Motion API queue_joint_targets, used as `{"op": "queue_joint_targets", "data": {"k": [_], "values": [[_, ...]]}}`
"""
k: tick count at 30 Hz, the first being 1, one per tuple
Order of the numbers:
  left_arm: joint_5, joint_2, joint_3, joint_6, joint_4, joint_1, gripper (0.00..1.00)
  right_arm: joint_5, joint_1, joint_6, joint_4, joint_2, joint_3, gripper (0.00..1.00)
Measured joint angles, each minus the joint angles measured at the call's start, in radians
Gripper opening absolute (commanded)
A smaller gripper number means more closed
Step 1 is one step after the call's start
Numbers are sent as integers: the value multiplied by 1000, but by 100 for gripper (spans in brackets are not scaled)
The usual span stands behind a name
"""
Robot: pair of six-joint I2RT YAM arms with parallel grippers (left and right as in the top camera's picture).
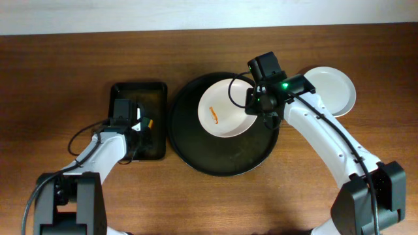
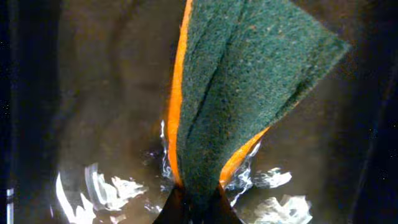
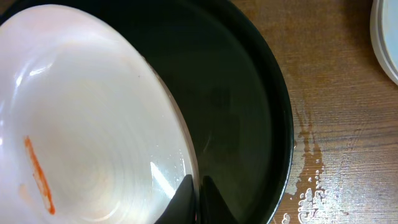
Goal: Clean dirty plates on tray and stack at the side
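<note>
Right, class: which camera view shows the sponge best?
The left wrist view: the sponge, green scouring face with an orange edge, fills the frame, pinched in the left end effector. Overhead shows only a small orange speck, probably the sponge, at that arm's tip. The right wrist view shows none of it.

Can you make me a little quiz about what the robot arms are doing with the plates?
1. True or false: the plate held above the round tray has an orange smear.
2. What does the left gripper hold? A) a spoon B) a green and orange sponge C) a cup
3. Fill in the missing word: the right gripper pinches the plate by its ____.

Key: 1 true; 2 B; 3 rim.
</note>
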Motion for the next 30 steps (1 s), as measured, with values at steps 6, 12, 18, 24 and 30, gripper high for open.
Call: {"op": "queue_joint_targets", "data": {"k": [6,12,18,24,30], "values": [[-61,-19,95,4,-117,0,99,0,0,0,2,0,0,4],[-69,-14,118,4,-6,0,91,0,0,-2,7,0,0,4],[-34,125,132,1,4,0,21,0,0,-2,15,0,0,4],[-106,132,158,0,-54,-2,0,0,0,-5,18,0,0,4],[47,-56,251,126,-237,2,0,69,2,-84,-51,-9,-1,4]]}}
